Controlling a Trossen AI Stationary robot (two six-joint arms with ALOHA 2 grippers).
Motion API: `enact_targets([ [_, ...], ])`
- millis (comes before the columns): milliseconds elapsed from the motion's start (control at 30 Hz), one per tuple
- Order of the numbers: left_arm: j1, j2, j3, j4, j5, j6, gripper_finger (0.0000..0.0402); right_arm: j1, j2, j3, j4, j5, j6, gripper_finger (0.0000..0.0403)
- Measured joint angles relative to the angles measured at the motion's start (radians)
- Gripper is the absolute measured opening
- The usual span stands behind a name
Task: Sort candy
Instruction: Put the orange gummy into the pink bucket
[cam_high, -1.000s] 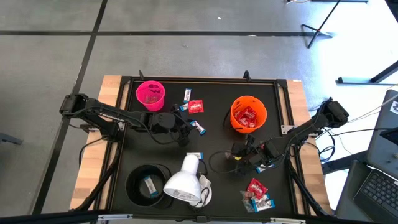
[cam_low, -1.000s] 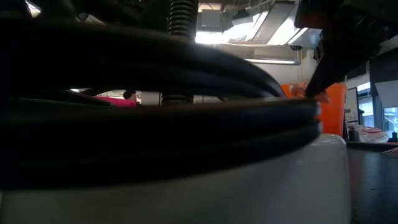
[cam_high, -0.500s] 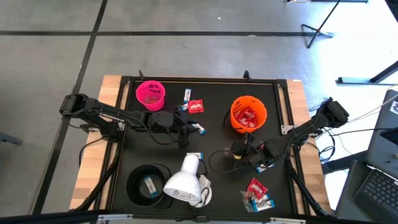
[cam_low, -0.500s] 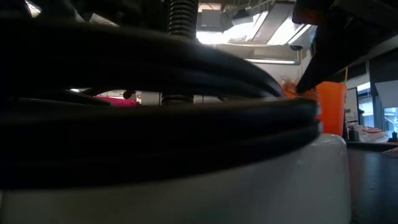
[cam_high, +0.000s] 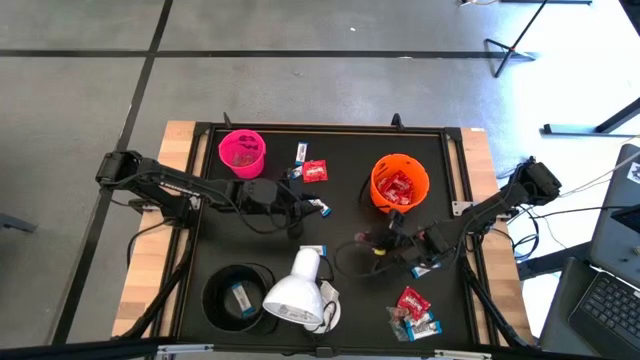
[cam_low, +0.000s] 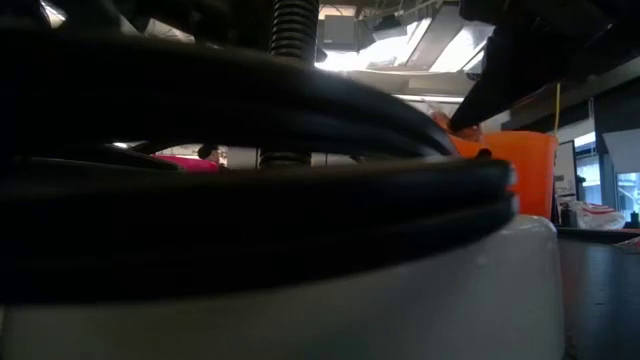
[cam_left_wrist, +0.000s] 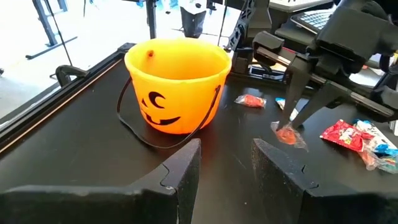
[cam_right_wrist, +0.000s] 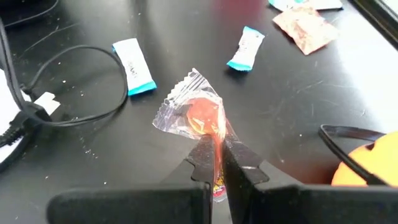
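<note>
While the pink cup (cam_high: 241, 151) stands far to the left of the orange bucket (cam_high: 399, 184) on the worktop (cam_high: 350, 290), the left tool (cam_high: 303, 203) is held low between the two, its fingers (cam_left_wrist: 184, 171) parted and empty. A red packet (cam_high: 314, 171) and a white-and-blue bar (cam_high: 301, 152) are seen left of the bucket. Red packets (cam_high: 398, 186) lie inside it. Just below the bucket, the right tool (cam_high: 378, 241) is closed on a clear-wrapped orange sweet (cam_right_wrist: 199, 114). More candy (cam_high: 415, 313) is piled further below the bucket, near the worktop's edge.
</note>
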Motion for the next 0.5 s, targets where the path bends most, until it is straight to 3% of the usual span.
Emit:
enact_targets([
  [500, -0.035, 0.000, 0.000, 0.019, 0.000, 0.080, 0.0136, -0.032, 0.000, 0.000, 0.058, -0.004, -0.051, 0.0021],
])
